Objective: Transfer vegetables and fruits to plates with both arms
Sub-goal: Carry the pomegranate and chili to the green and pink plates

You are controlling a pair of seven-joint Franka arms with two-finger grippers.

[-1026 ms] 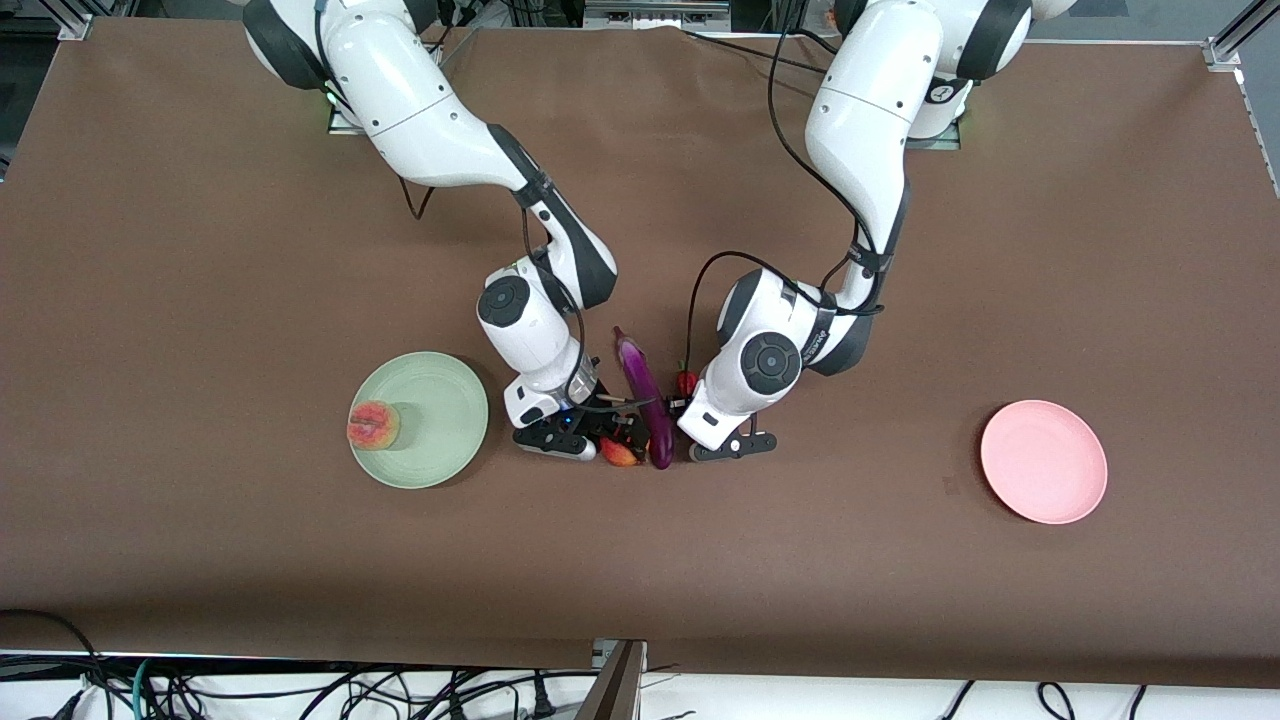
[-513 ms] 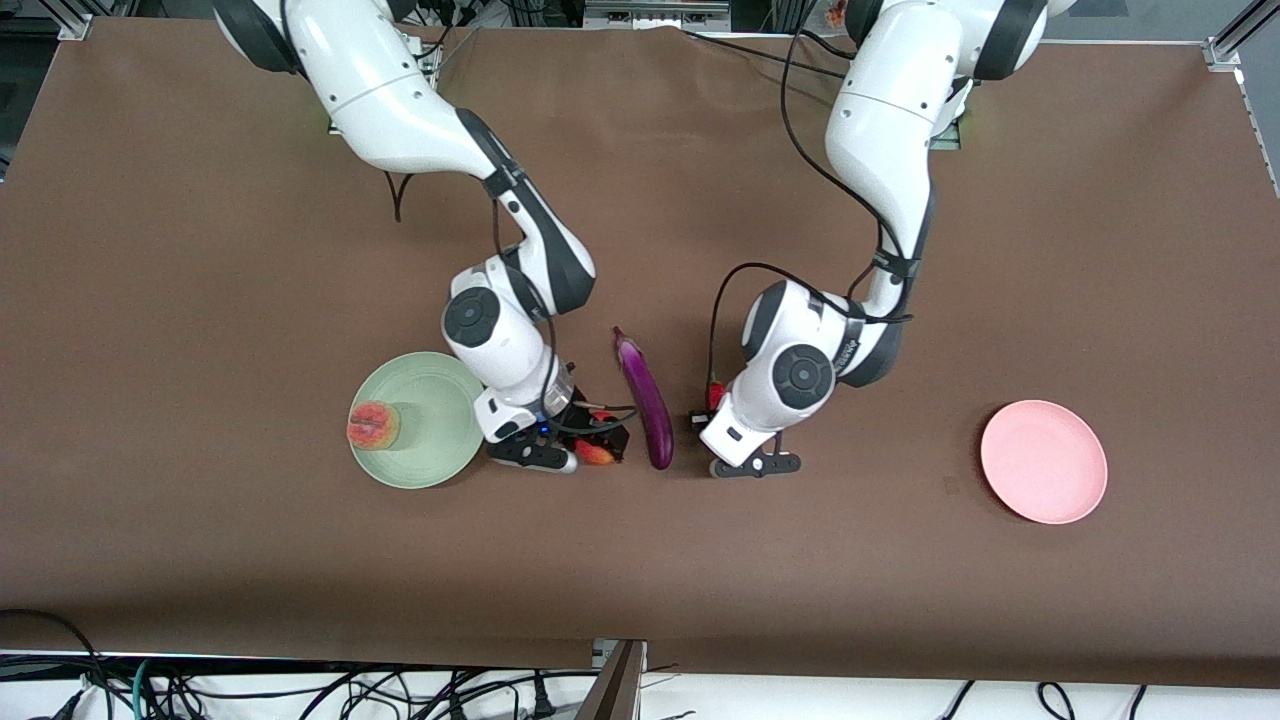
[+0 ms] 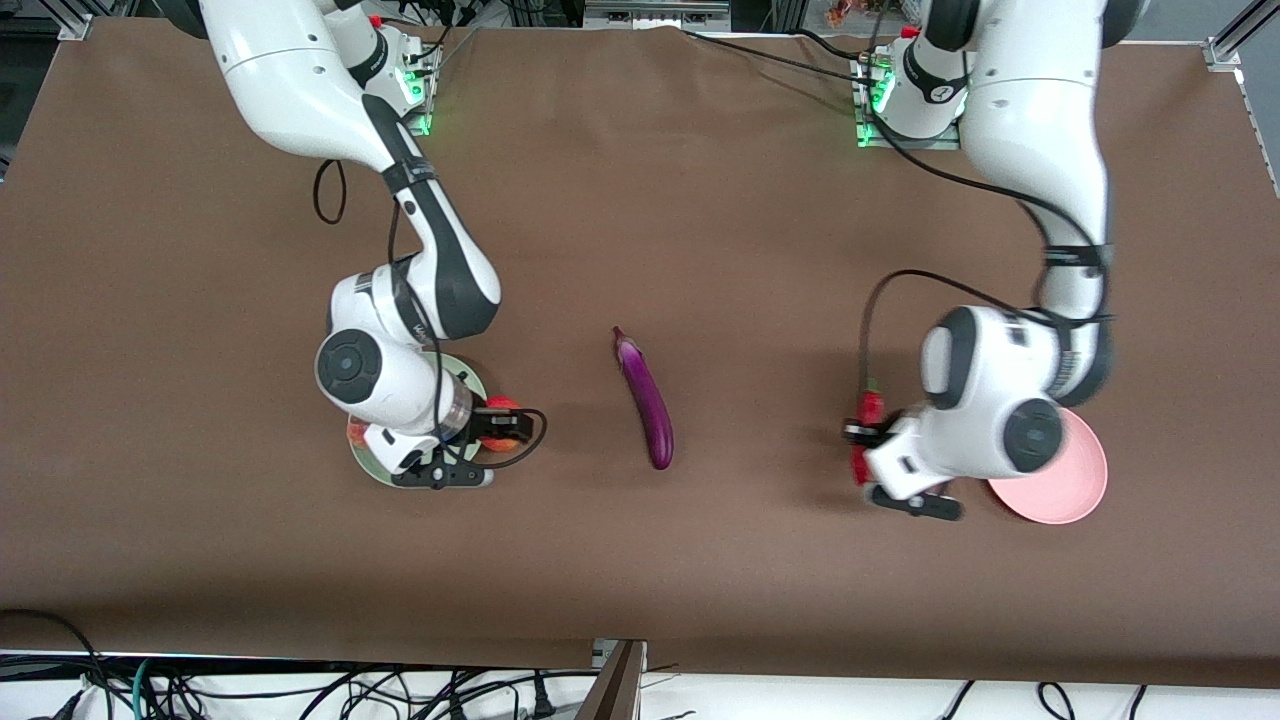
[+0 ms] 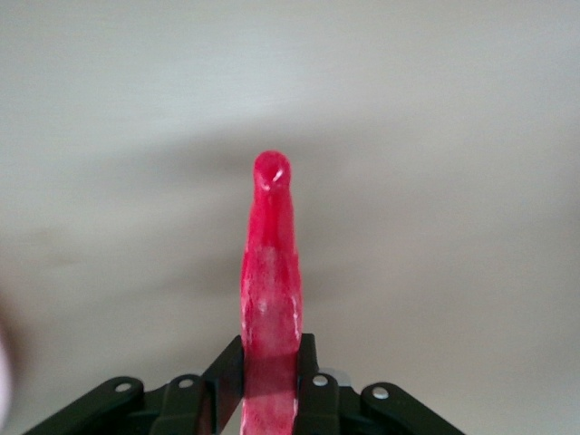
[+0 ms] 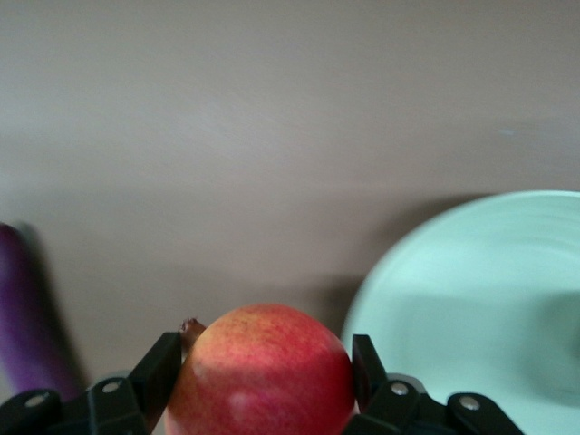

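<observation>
We count two plates, two veggies and two fruits. Our right gripper (image 3: 497, 428) is clamped on the red pomegranate-like fruit (image 5: 261, 370), hanging over the edge of the green plate (image 3: 470, 385), where the peach (image 3: 356, 433) sits mostly hidden under the arm. Our left gripper (image 3: 862, 455) is pinched tight on the chili pepper (image 4: 269, 281), up over bare table just beside the pink plate (image 3: 1062, 492). The one eggplant (image 3: 646, 401) lies alone on the brown table (image 3: 700, 200), between the two plates and well apart from both.
</observation>
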